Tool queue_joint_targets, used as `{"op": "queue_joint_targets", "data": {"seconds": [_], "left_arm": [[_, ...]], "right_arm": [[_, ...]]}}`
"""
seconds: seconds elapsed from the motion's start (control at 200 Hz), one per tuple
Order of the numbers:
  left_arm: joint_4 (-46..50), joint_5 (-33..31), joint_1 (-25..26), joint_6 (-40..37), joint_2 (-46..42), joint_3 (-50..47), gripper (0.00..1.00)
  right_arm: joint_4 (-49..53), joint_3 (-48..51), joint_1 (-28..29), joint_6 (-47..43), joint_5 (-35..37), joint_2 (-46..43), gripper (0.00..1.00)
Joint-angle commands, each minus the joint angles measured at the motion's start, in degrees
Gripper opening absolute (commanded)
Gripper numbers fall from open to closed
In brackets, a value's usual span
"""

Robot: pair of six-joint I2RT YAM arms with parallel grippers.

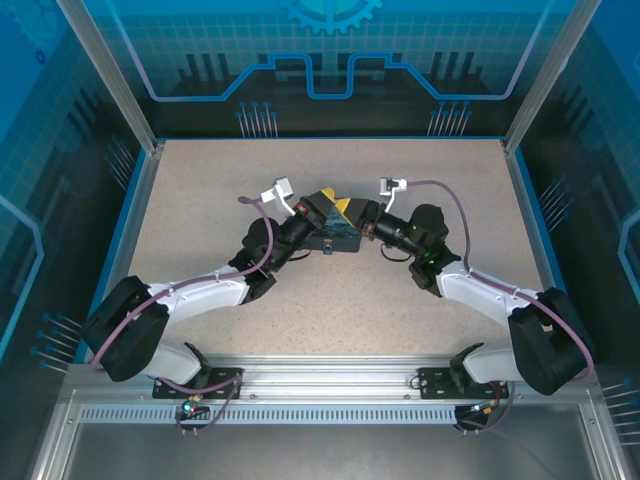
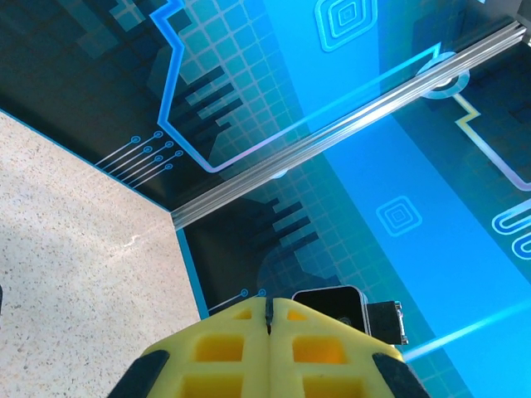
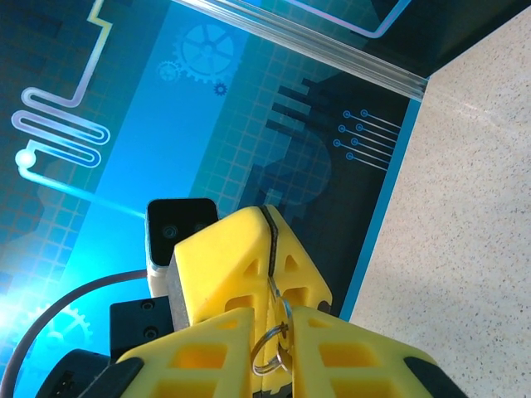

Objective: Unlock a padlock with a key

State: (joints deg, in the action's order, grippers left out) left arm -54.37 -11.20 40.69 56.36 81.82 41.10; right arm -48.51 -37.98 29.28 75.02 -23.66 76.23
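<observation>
The left claw (image 2: 268, 307) is clenched, a ring (image 3: 270, 352) hanging at its tips. The right claw (image 3: 272, 315), tip to tip with it, straddles the ring; grip unclear.

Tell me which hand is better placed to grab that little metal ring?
Probably the right hand: the metal ring hangs in the gap between its fingers. The left hand is shut, at the ring's top.

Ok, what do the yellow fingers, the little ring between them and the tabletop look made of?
The fingers look like matte yellow plastic, probably printed or moulded, going by the hollow ribbed pockets. The ring looks like thin silvery metal wire, judging by its bright glints. The tabletop is a pale beige speckled surface, stone-look composite or laminate; which of the two is unclear.
</observation>
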Motion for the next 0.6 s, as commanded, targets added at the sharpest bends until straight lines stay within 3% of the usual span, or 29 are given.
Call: {"op": "queue_joint_targets", "data": {"seconds": [0.0,0.335,0.45,0.595], "left_arm": [[0.56,-1.1,0.28,0.69,0.57,1.51,0.0],[0.65,-1.25,0.34,1.07,0.43,1.14,0.0],[0.61,-1.29,0.28,1.51,0.34,0.79,0.0],[0.49,-1.39,0.44,1.82,0.49,0.55,0.0]], "right_arm": [[-2.44,0.95,-0.18,-0.52,-1.29,-0.62,0.16],[-1.41,1.15,-0.95,-0.89,-0.79,-1.28,0.06],[-1.67,0.73,-1.15,-0.67,-0.77,-1.12,0.14],[-1.87,-0.41,-1.24,-0.51,-1.19,-0.49,0.15]]}}
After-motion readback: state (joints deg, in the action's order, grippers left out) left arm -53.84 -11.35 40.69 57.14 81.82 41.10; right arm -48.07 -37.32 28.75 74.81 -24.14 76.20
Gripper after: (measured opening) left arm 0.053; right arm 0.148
